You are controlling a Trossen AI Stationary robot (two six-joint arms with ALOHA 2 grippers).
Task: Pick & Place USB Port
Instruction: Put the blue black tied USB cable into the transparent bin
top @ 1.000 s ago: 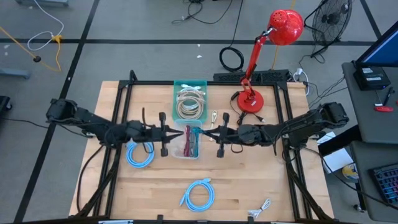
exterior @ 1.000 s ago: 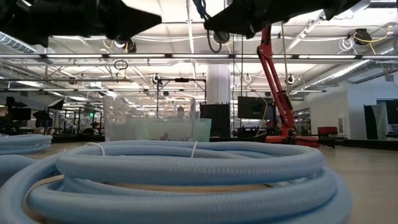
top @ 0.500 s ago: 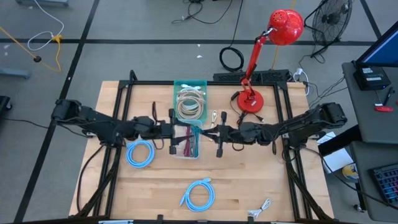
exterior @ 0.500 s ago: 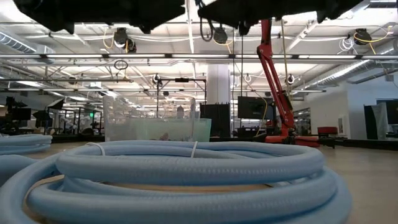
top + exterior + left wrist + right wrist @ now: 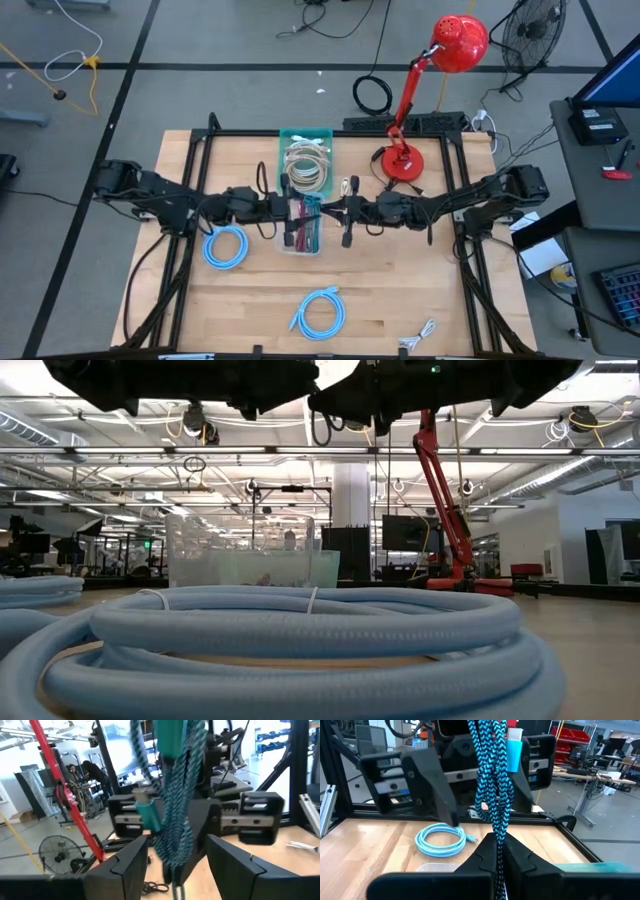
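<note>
You are looking at both arms meeting over the middle of the table (image 5: 400, 290), above a clear bin (image 5: 302, 240) that is lying just in front of a teal bin (image 5: 305, 160) of pale coiled cables.

The right gripper (image 5: 496, 851) is pinching a teal-and-black braided USB cable (image 5: 492, 780): its fingers are pressed together on the bundle, which is rising upward between them with a light blue connector (image 5: 515, 755) showing near its upper end. In the high view this gripper (image 5: 326, 210) is hanging at the clear bin's right edge.

The left gripper (image 5: 175, 865) is facing it from the other side with its fingers (image 5: 127, 865) partly open; the braided cable (image 5: 177, 795) is hanging in the gap between them, and you cannot tell whether either finger is touching it. In the high view it (image 5: 292, 210) is sitting over the bin's left part.

A light blue cable coil (image 5: 226, 246) is lying beside the left arm, a second coil (image 5: 318, 312) nearer the front edge. A red desk lamp (image 5: 405, 160) is standing behind the right arm.

No brand, label or writing is readable anywhere.
</note>
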